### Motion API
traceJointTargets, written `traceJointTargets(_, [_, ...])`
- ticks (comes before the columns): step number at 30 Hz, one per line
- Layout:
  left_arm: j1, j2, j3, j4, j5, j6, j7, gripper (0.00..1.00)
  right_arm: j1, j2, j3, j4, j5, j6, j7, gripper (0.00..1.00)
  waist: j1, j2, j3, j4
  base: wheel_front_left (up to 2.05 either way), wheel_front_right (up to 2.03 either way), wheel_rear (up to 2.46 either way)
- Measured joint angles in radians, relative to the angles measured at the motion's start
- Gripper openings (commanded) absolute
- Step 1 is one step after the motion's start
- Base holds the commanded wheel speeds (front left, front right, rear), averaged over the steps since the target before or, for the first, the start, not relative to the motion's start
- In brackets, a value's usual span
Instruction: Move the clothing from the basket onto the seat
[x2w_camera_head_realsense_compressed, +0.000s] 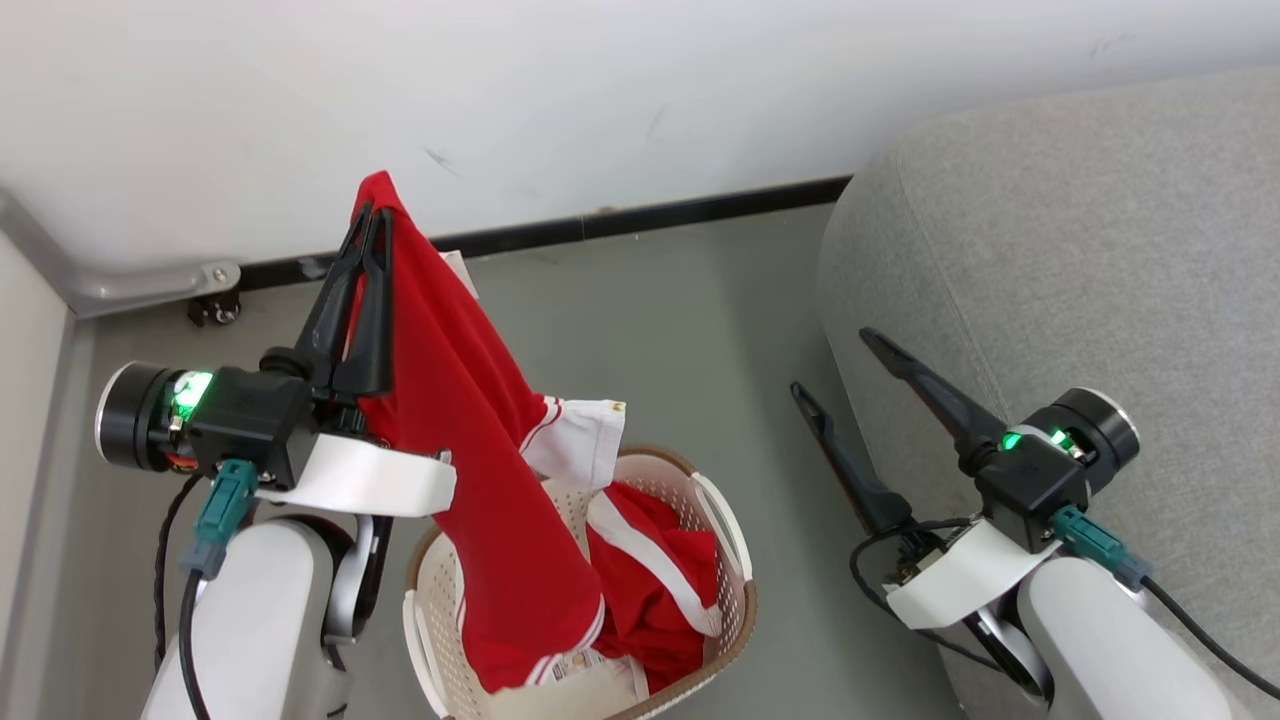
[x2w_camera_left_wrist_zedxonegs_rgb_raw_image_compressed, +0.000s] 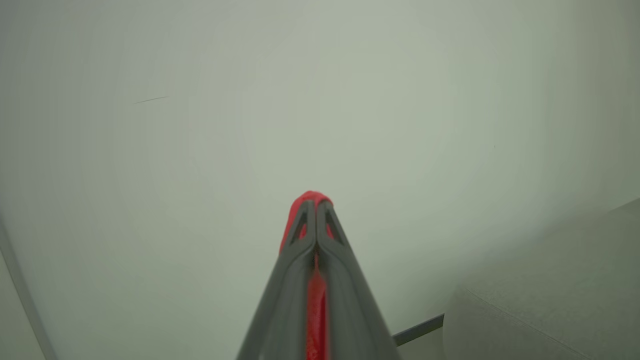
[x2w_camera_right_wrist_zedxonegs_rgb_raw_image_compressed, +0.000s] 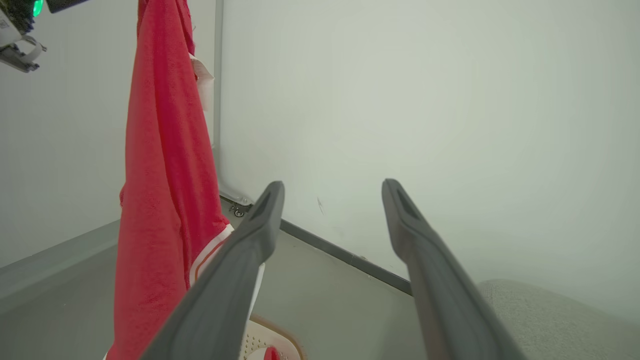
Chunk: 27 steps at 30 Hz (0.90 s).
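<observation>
Lift-out step: red garment (x2w_camera_head_realsense_compressed: 470, 480) hoisted above the basket (x2w_camera_head_realsense_compressed: 735, 560), not yet on the seat (x2w_camera_head_realsense_compressed: 1080, 250).
Left gripper (x2w_camera_head_realsense_compressed: 372, 215) pinched tight on its top fold; right gripper (x2w_camera_head_realsense_compressed: 832, 362) spread wide, empty, beside the seat. Garment hangs long axis vertical, hem down inside the basket over a second garment (x2w_camera_head_realsense_compressed: 660, 570). Next, likely: raise clear, swing right, release on seat.

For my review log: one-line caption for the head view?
Left hand holds a red garment hanging into the basket; right hand open beside the seat.
</observation>
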Motion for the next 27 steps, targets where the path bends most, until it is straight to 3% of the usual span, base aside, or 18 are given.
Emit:
traceJointTargets(13, [0.074, 0.0, -0.008, -0.01, -0.009, -0.02, 0.0, 0.0, 0.0, -0.058, 0.113, 0.019, 0.087, 0.0, 0.038, 1.0, 0.0, 0.0, -0.102, 0.028, 0.0, 0.0, 0.0])
traceJointTargets(27, [0.043, 0.013, -0.088, -0.068, -0.007, -0.116, 0.0, 0.0, -0.072, -0.179, 0.326, 0.015, 0.142, 0.0, 0.127, 1.0, 0.0, 0.0, -0.156, 0.084, 0.0, 0.0, 0.0])
